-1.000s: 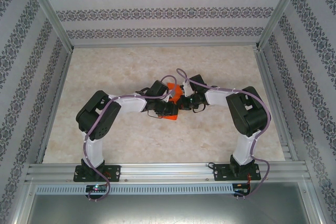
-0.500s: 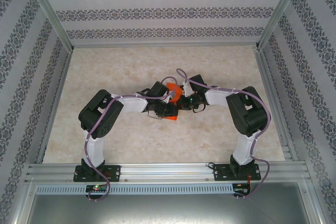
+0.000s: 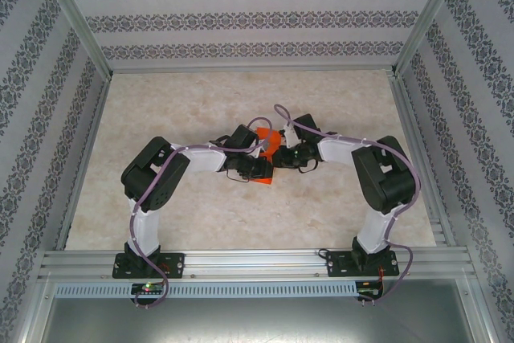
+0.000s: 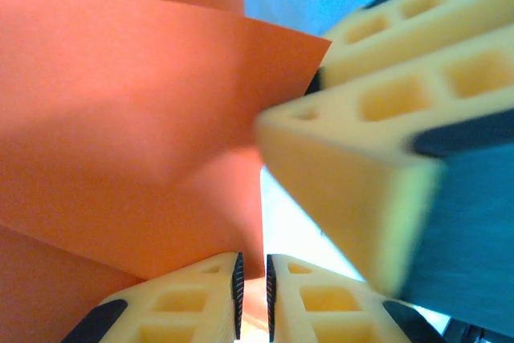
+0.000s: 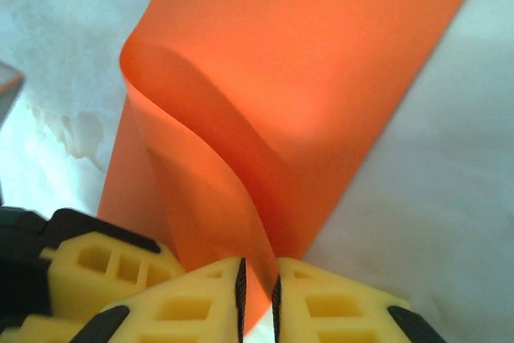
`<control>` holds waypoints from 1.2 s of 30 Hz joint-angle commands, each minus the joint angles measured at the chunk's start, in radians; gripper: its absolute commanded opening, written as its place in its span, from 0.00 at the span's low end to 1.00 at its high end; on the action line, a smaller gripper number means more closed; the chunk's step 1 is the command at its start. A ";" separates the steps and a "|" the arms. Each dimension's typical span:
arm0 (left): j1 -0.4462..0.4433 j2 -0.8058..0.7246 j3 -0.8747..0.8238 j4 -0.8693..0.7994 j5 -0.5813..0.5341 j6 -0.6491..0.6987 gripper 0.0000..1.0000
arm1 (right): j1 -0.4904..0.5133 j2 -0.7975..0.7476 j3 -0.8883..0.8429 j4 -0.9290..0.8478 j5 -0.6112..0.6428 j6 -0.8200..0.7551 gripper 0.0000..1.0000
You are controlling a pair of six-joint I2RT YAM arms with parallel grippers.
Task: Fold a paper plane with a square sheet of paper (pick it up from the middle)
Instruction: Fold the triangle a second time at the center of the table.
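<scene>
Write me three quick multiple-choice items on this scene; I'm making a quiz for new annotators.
1. Where does the square sheet of paper lie on the table?
A. far left corner
B. mid-table, between the left gripper and the right gripper
C. near edge, by the bases

2. What colour are the fingers?
A. white
B. yellow
C. green

3. What state is the sheet in?
A. flat, unfolded
B. torn in two
C. bent, with a curved fold

Answers:
1 B: the top view shows orange between both wrists, mid-table.
2 B: both wrist views show yellow fingers.
3 C: the right wrist view shows one layer curling over another.
</scene>
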 commanded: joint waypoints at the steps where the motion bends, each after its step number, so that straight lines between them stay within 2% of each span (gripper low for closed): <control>1: 0.008 0.072 -0.023 -0.046 -0.053 0.028 0.20 | -0.031 -0.094 -0.037 -0.025 -0.008 0.010 0.20; 3: 0.008 0.073 -0.023 -0.045 -0.052 0.027 0.20 | -0.048 -0.135 -0.071 -0.016 -0.035 0.026 0.19; 8: 0.016 0.079 -0.027 -0.020 -0.029 0.005 0.20 | -0.051 -0.243 -0.204 0.064 -0.125 0.132 0.05; 13: 0.020 0.087 -0.023 -0.005 -0.001 -0.015 0.20 | 0.003 -0.294 -0.332 0.222 -0.195 0.307 0.00; 17: 0.030 0.091 -0.015 -0.014 0.003 -0.044 0.20 | 0.060 -0.287 -0.392 0.355 -0.163 0.423 0.00; 22: 0.033 0.091 -0.004 -0.033 0.006 -0.064 0.19 | 0.109 -0.233 -0.383 0.406 -0.092 0.468 0.00; 28: 0.039 0.091 0.001 -0.039 0.009 -0.082 0.19 | 0.120 -0.169 -0.372 0.447 -0.048 0.496 0.00; 36: 0.042 0.101 0.005 -0.029 0.025 -0.104 0.19 | 0.119 -0.175 -0.397 0.515 0.001 0.526 0.00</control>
